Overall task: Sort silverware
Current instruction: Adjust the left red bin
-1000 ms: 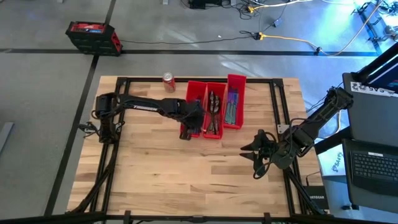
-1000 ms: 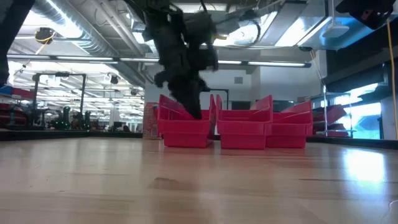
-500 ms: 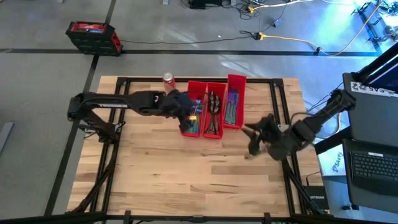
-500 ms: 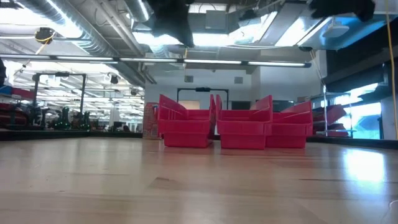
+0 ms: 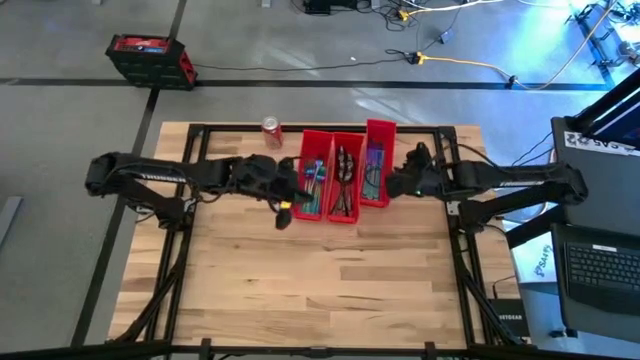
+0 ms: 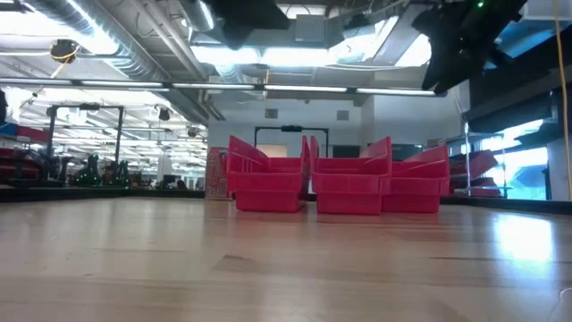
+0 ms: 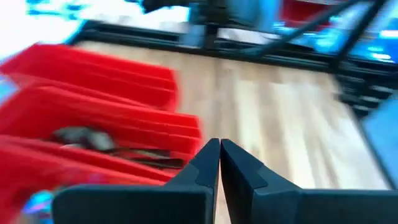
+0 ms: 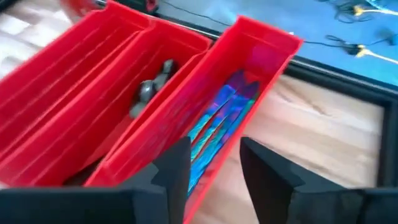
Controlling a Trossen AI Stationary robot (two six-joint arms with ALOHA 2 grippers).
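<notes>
Three long red bins stand side by side at the table's far middle. The silverware lies in them: iridescent pieces in the left bin [image 5: 315, 182], dark spoons [image 8: 149, 87] in the middle bin [image 5: 343, 185], and iridescent blue-purple pieces [image 8: 217, 124] in the right bin [image 5: 376, 165]. My left gripper [image 7: 219, 163] is shut and holds nothing; it hangs above the table by the left bin's near left corner [image 5: 285, 210]. My right gripper [image 8: 214, 168] is open and holds nothing; it hangs raised just right of the right bin [image 5: 393, 183], pointing toward it.
A red soda can [image 5: 271, 127] stands at the far edge, left of the bins. Black frame rails [image 5: 445, 150] run along the table's sides. Bare wood [image 5: 320, 280] fills the near half of the table. In the low view the bins [image 6: 349, 190] stand in a row.
My left gripper has risen out of the left bin, leaving the low view upward. My right gripper has swung from near the table's right near side toward the far edge, ending beside the right bin.
</notes>
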